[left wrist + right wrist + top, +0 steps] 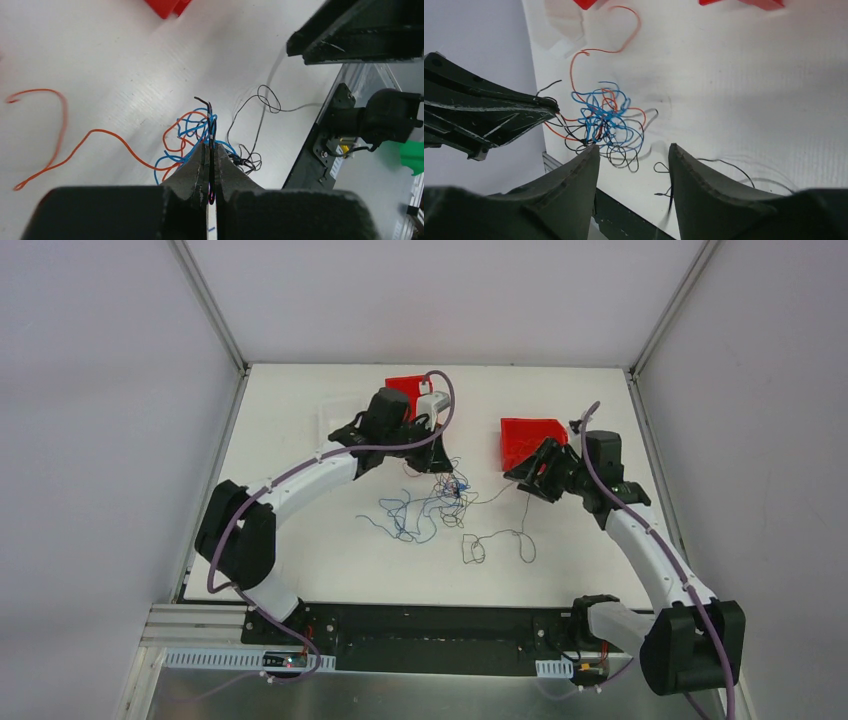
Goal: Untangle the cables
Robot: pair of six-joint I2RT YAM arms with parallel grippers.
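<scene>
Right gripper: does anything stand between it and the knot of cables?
Nothing visible does. The right gripper is open, and the cables lie just beyond its fingertips. The left gripper pinches a strand at the knot's side, not between them.

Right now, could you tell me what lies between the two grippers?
In the top view, the cables' knot sits beside the left gripper; from there only a thin black strand crosses bare table toward the right gripper.
</scene>
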